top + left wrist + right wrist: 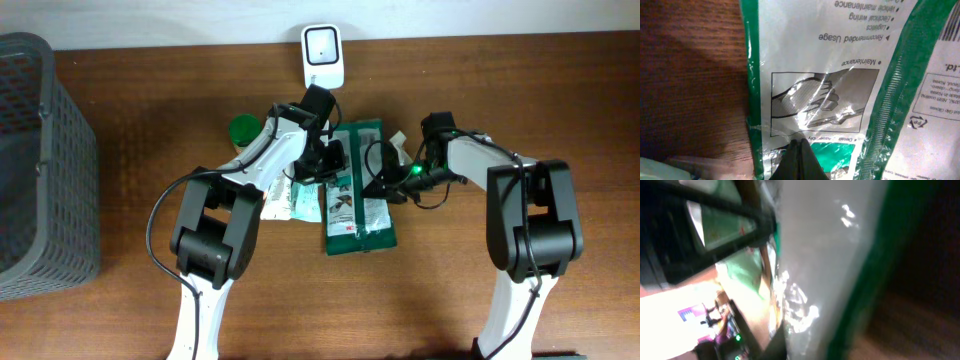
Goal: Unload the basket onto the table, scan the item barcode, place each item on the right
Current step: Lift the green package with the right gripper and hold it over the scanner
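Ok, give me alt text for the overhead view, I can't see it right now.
Both arms reach in to a green-and-white package lying flat on the wooden table, the left tool at its left edge, the right tool at its right edge. A white scanner stands behind it at the far edge; a grey basket sits far left.

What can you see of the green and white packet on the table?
The packet is a flat, glossy plastic pouch, white with green borders, printed with text, a maintenance drawing and a recycling mark. It lies crinkled on the wooden table. The shut left hand touches its film; the right hand meets its other edge.
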Robot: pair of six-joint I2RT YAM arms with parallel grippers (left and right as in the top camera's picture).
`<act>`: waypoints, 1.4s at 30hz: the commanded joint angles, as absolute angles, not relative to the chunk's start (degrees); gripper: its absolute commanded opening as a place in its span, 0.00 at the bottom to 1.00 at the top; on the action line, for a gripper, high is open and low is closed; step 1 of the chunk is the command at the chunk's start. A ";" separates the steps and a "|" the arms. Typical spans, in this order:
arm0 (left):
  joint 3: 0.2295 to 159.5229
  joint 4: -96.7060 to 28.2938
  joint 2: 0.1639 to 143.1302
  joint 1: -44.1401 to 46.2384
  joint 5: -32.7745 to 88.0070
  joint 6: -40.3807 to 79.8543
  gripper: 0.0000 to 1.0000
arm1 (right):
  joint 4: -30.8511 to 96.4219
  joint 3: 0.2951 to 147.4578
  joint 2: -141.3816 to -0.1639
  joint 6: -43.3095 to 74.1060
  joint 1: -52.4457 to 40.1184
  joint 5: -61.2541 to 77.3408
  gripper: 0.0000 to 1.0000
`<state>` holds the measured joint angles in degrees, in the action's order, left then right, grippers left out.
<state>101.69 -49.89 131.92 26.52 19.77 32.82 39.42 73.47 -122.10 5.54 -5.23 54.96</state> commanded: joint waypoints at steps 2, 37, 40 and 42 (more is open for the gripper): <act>101.30 -50.00 134.04 26.46 20.84 32.95 0.00 | 35.18 73.73 -122.52 6.44 -6.42 55.27 0.04; 124.97 -73.36 115.81 -2.79 4.67 13.58 0.99 | 55.18 78.67 -85.21 -7.05 -1.98 53.76 0.04; 124.97 -73.36 115.81 -2.79 4.64 13.56 0.99 | 55.79 87.13 -85.65 -2.70 -4.38 36.80 0.04; 124.97 -73.36 115.81 -2.79 4.64 13.56 0.99 | 55.77 95.22 -88.68 -1.10 -9.45 19.75 0.04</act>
<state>124.44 -73.25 116.36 -2.66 5.28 13.89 55.81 87.13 -86.94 -4.38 -4.56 40.95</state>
